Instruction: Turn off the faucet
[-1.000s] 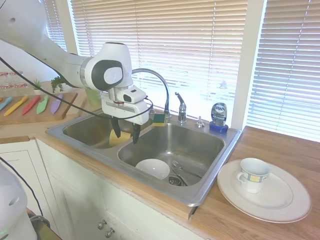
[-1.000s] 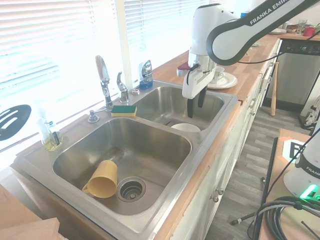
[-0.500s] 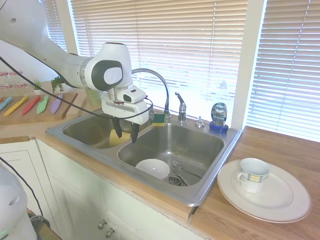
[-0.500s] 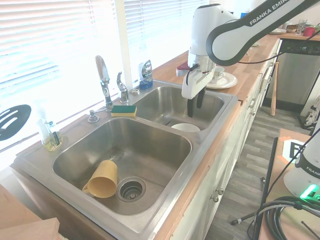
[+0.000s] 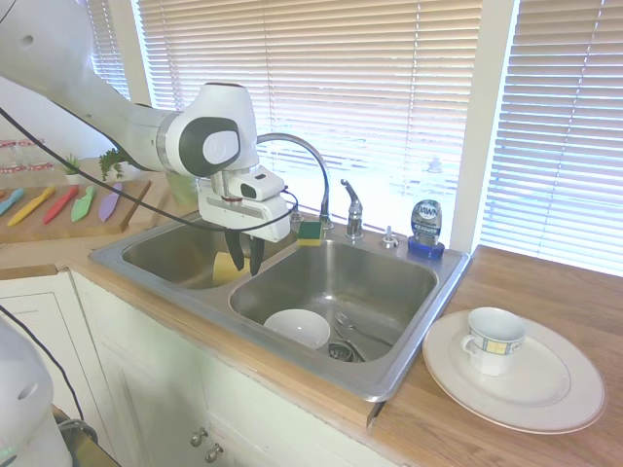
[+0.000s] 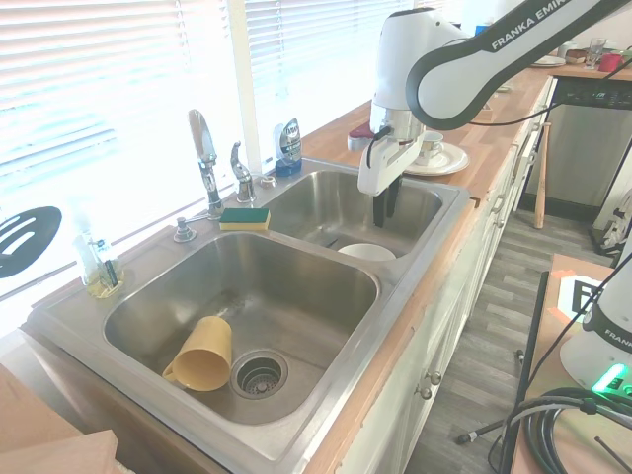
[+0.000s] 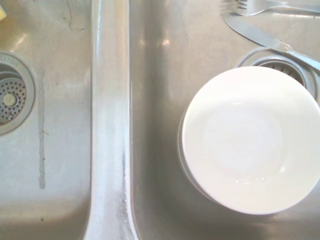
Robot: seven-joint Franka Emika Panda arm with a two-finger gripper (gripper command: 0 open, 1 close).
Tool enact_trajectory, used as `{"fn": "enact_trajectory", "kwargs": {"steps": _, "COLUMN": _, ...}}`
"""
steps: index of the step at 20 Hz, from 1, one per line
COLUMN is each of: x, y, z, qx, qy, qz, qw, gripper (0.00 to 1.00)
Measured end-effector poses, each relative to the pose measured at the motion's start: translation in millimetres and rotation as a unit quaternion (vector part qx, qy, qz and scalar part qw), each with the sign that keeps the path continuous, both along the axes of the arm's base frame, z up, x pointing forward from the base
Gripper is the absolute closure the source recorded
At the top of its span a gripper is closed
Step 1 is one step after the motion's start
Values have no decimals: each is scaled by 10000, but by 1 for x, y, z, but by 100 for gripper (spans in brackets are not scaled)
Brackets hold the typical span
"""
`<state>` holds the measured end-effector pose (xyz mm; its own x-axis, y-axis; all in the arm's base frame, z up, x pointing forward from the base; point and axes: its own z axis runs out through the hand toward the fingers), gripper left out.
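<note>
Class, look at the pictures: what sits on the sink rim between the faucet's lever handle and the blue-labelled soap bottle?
A small chrome cap sits between the lever handle and soap bottle, clearest in the first exterior view.

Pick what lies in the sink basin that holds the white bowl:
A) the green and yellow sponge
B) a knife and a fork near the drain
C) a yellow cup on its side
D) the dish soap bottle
B: the wrist view shows a knife and a fork by the drain beside the white bowl; the yellow cup lies in the other basin.
</note>
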<state>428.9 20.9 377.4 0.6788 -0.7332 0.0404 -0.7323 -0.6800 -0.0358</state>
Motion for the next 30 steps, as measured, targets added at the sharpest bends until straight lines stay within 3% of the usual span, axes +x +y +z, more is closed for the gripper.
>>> {"fn": "enact_trajectory", "kwargs": {"steps": 12, "x": 13, "y": 1, "z": 3, "qx": 7, "qy": -59, "qz": -22, "qw": 10000, "gripper": 100}}
{"fn": "enact_trajectory", "kwargs": {"steps": 16, "x": 43, "y": 4, "z": 11, "qx": 6, "qy": -254, "qz": -15, "qw": 9997, "gripper": 100}}
{"fn": "enact_trajectory", "kwargs": {"steps": 20, "x": 107, "y": 8, "z": 27, "qx": -90, "qy": -718, "qz": -39, "qw": 9974, "gripper": 100}}
{"fn": "enact_trajectory", "kwargs": {"steps": 25, "x": 191, "y": 9, "z": 48, "qx": -170, "qy": -1764, "qz": -184, "qw": 9840, "gripper": 100}}
{"fn": "enact_trajectory", "kwargs": {"steps": 30, "x": 238, "y": 4, "z": 70, "qx": -142, "qy": -2242, "qz": -324, "qw": 9739, "gripper": 100}}
